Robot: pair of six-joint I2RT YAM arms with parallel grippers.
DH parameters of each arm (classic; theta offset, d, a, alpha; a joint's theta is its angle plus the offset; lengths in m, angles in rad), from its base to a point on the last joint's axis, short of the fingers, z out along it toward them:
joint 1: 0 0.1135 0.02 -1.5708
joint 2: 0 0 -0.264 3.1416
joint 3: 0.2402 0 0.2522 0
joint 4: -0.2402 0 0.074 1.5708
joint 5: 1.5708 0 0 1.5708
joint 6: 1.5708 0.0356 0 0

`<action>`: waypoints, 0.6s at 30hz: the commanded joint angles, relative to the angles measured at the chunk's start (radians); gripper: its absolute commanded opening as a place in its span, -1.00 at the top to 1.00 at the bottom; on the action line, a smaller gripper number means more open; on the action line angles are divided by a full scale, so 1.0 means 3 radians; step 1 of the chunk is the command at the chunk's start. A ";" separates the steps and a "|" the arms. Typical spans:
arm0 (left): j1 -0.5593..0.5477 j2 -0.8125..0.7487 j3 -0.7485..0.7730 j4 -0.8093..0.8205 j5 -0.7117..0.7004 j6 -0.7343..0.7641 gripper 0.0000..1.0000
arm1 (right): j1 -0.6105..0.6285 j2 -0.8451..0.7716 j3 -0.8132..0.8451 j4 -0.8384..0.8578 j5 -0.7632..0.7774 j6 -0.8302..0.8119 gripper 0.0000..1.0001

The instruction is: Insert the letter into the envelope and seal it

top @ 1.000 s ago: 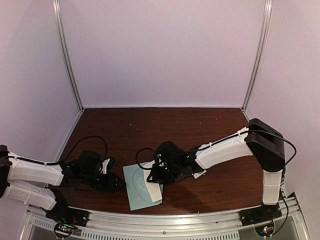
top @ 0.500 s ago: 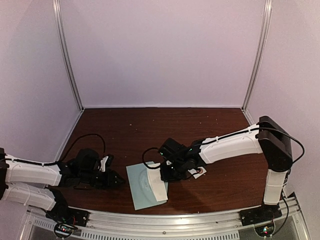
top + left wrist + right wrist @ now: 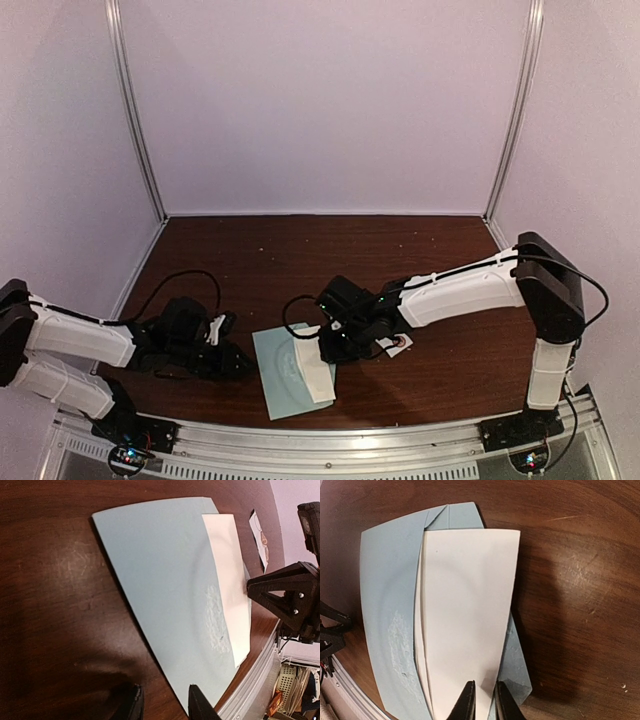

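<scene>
The pale teal envelope (image 3: pixel 278 375) (image 3: pixel 165 580) (image 3: pixel 385 580) lies flat near the table's front edge. The white folded letter (image 3: pixel 315 368) (image 3: pixel 230 580) (image 3: pixel 465 605) rests along its right half, and the flap shows just beyond the letter's right edge. My right gripper (image 3: pixel 322 345) (image 3: pixel 484 695) is midway along the letter's right edge. Its jaws are nearly together, pinching the paper's edge. My left gripper (image 3: pixel 243 365) (image 3: pixel 165 702) sits low at the envelope's left edge. It is open, the envelope's edge runs between its fingers, and nothing is held.
A small white strip of round stickers (image 3: pixel 398 345) (image 3: pixel 260 540) lies just right of the right gripper. The metal front rail (image 3: pixel 330 430) runs close in front of the envelope's near corner. The brown table (image 3: pixel 300 260) stretches back to the white walls.
The right gripper and the letter have shifted slightly right, and the envelope has turned with them. The left gripper has barely moved.
</scene>
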 commanded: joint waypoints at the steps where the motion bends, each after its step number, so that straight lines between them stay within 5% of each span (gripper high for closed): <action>1: 0.0025 0.0125 0.0087 0.0270 0.0103 0.0059 0.36 | 0.0019 0.0062 -0.0025 0.0112 -0.0079 0.0013 0.69; 18: 0.0022 0.0366 0.0028 0.0495 0.0187 0.0038 0.43 | 0.0018 0.0157 -0.0123 0.0390 -0.0302 0.0091 0.70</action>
